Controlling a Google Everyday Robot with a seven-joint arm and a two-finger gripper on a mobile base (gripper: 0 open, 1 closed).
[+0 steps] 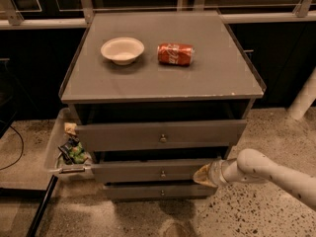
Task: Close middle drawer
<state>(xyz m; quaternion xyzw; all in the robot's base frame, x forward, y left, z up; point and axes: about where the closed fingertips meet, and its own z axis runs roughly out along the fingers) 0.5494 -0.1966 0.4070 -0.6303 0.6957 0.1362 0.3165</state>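
Observation:
The middle drawer [148, 172] is a grey front with a small brass knob, below the taller top drawer [158, 135] and above the slim bottom drawer [158, 191]. It stands slightly out from the cabinet, with a dark gap above it. My gripper [203, 176] comes in from the right on a white arm [266, 172]. Its tip rests against the right end of the middle drawer's front. The top drawer front also stands out from the cabinet.
On the cabinet top [163, 83] are a white bowl [122, 50] and a red soda can [175, 54] lying on its side. A side tray [54, 152] on the left holds snack bags [73, 152]. A white post [303, 98] stands at the right on speckled floor.

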